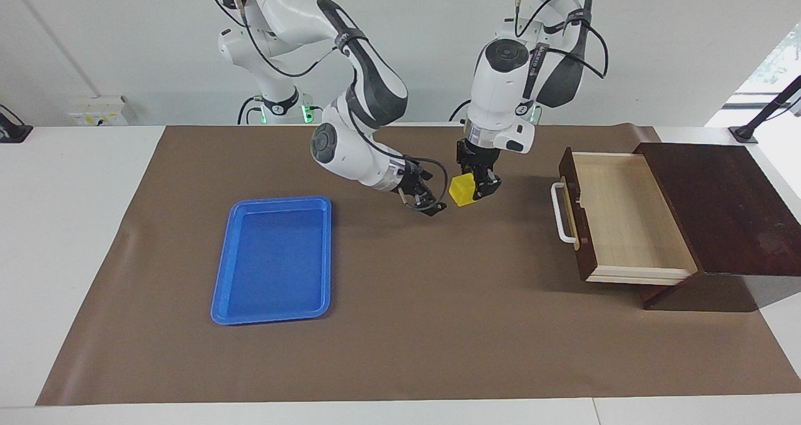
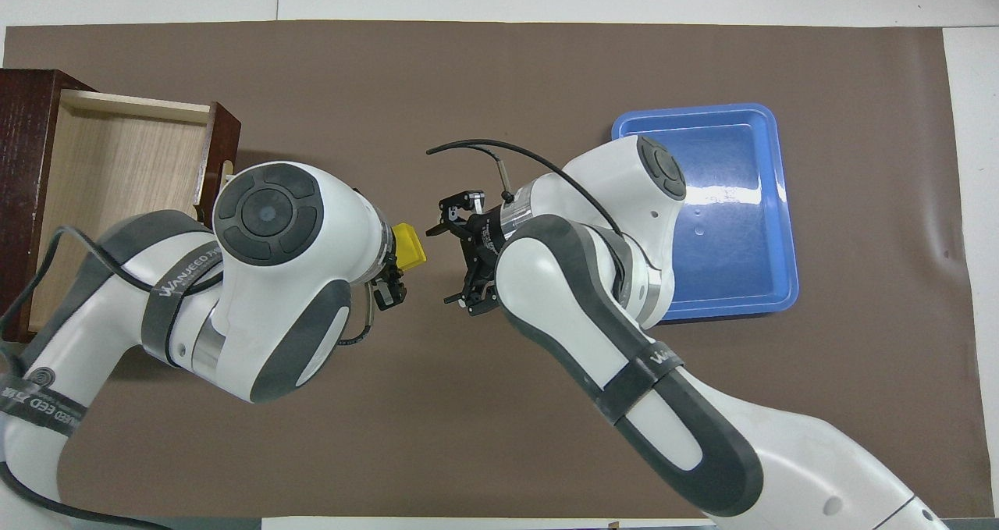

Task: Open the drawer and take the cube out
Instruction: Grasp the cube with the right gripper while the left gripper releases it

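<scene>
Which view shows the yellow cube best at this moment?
The facing view: the cube shows almost whole, held in the left claw above the mat, with the open right claw beside it. In the overhead view the left arm's wrist covers part of the cube.

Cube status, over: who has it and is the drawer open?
Left hand shut on cube, held over the mat. Right hand open beside it. Drawer pulled out, nothing inside. Nothing else between hands.
</scene>
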You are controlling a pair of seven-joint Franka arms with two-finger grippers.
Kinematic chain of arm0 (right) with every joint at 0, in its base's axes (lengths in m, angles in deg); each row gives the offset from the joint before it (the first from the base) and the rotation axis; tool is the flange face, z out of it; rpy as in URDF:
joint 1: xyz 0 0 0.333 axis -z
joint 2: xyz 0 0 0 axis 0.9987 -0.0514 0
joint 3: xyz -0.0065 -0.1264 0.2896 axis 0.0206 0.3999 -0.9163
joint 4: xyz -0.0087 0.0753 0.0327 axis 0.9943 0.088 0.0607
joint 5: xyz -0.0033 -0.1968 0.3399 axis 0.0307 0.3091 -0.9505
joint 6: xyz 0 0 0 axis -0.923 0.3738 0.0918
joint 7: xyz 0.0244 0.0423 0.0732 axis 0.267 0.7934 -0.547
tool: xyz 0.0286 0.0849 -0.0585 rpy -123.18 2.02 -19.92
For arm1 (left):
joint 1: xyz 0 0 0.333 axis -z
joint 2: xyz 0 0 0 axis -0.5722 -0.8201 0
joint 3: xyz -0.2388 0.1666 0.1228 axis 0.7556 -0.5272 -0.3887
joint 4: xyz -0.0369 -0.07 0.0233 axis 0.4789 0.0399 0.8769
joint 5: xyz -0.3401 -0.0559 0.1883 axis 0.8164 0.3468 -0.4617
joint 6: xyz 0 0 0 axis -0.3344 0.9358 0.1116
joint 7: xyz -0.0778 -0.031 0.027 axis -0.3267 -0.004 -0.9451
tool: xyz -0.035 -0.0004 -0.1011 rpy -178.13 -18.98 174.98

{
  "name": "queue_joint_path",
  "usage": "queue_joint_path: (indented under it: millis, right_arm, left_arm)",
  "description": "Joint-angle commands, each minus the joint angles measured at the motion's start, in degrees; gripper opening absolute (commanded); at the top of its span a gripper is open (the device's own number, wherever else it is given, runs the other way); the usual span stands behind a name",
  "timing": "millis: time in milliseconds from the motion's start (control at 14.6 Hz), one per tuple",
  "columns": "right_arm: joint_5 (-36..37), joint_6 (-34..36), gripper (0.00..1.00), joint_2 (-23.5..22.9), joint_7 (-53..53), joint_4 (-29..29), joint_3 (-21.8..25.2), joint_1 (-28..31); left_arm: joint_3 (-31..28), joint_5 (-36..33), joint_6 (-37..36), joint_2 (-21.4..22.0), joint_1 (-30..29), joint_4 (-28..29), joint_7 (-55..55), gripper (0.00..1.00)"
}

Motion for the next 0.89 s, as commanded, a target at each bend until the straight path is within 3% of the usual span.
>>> queue_joint_path:
  millis: [0, 274, 342, 822]
  right_arm:
    - [-0.8, -0.1, 1.00, -0.9, 0.3, 2.2, 0.2, -0.1]
    - [-0.4, -0.3, 1.00, -1.1, 0.1, 2.5, 0.2, 0.3]
    - [-0.6, 0.5, 1.00, -2.5, 0.4, 5.2, 0.3, 0.5]
    - [0.1, 0.6, 1.00, -2.7, 0.1, 4.7, 0.3, -0.4]
  left_arm:
    - [-1.0, 1.0, 1.9, 1.8, 1.9, 2.2, -1.7, 0.00]
    - [-1.1, 1.0, 1.5, 2.1, 2.5, 2.9, -1.7, 0.00]
    - [-1.1, 1.0, 1.5, 2.3, 2.5, 3.3, -1.5, 0.00]
    - [-1.0, 0.9, 1.5, 2.4, 3.4, 3.3, 1.1, 0.00]
